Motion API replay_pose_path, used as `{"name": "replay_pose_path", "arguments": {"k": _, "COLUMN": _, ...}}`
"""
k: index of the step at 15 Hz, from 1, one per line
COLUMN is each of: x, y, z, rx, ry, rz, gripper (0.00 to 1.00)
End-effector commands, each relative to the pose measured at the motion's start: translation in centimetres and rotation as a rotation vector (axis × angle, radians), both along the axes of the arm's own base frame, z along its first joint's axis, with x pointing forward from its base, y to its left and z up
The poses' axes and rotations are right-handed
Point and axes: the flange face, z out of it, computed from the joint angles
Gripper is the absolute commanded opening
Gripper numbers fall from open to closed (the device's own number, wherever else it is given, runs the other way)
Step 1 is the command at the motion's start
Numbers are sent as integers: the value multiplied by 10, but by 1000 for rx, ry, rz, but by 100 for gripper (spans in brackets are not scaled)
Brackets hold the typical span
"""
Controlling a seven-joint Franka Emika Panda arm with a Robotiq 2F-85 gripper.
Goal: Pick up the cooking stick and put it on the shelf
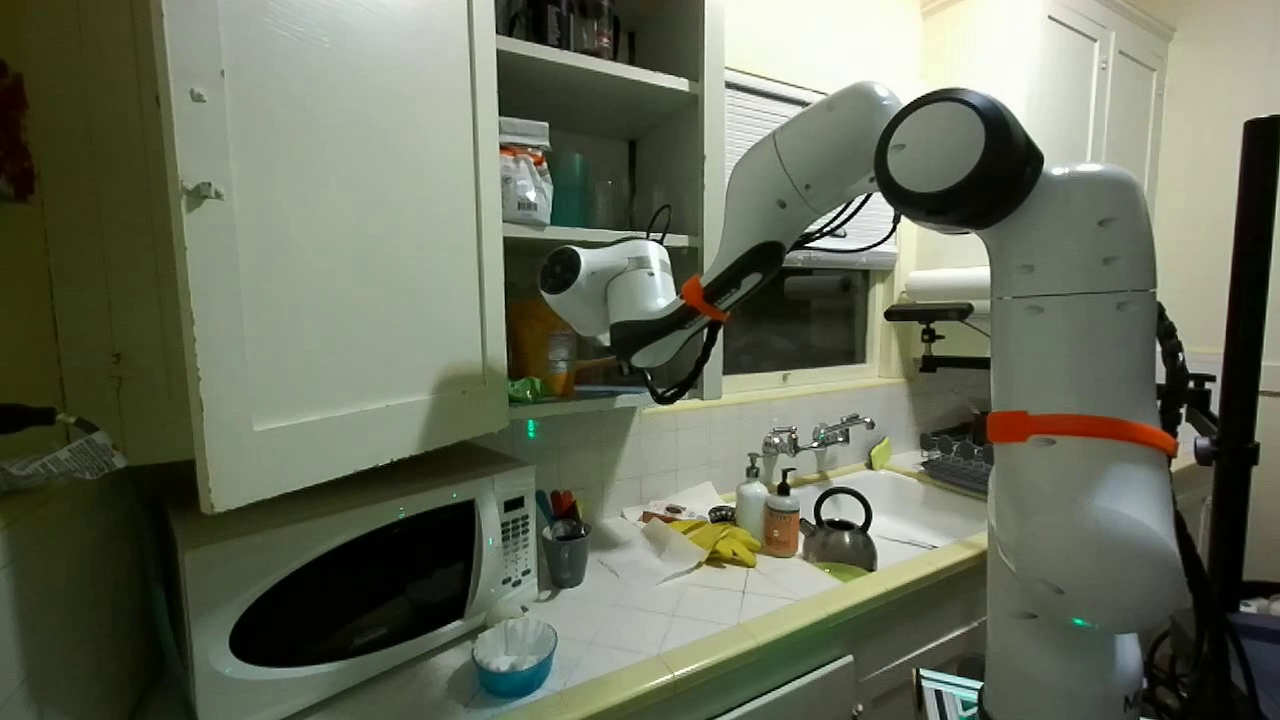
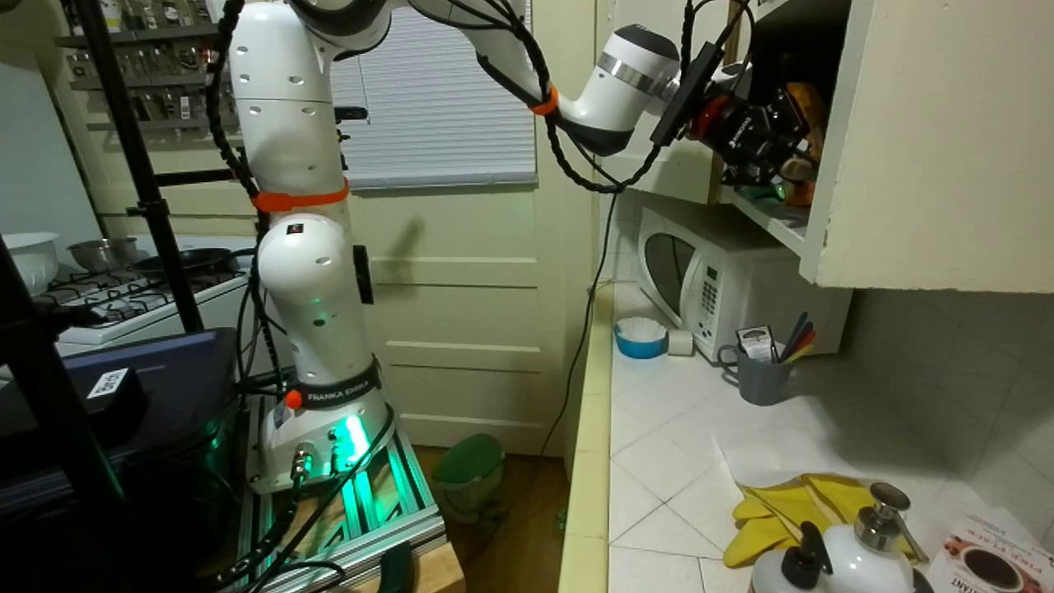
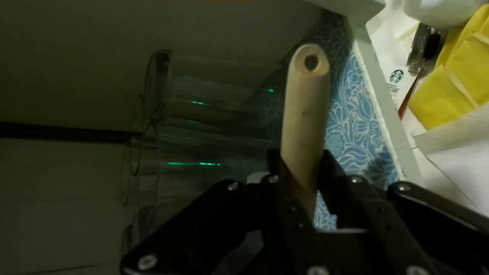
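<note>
The cooking stick (image 3: 307, 110) is a light-brown wooden handle with a hole in its end, seen in the wrist view. My gripper (image 3: 300, 164) is shut on it, a black finger against each side. The stick's lower part is hidden by the fingers. The shelf is the lowest white board (image 1: 590, 404), also in an exterior view (image 2: 770, 217). Its blue patterned liner (image 3: 353, 114) lies beneath the stick in the wrist view. The gripper (image 2: 790, 156) is inside the cupboard just above this board. Whether the stick touches the board I cannot tell.
Clear glasses (image 3: 191, 114) stand left of the stick in the wrist view. An orange item (image 1: 561, 362) and a green bag (image 1: 526, 390) sit on the lowest board. The open cupboard door (image 1: 340, 230), the higher board (image 1: 620, 236) and the microwave (image 1: 360, 580) are close around.
</note>
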Motion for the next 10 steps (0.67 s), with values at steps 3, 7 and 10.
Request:
{"name": "replay_pose_path", "arguments": {"k": 3, "x": 15, "y": -4, "z": -7, "rx": 88, "ry": 0, "rz": 26, "gripper": 53}}
{"name": "replay_pose_path", "arguments": {"k": 7, "x": 17, "y": -3, "z": -6, "rx": 130, "ry": 4, "rz": 25, "gripper": 80}}
{"name": "replay_pose_path", "arguments": {"k": 10, "x": 15, "y": 2, "z": 1, "rx": 135, "ry": 5, "rz": 30, "gripper": 100}}
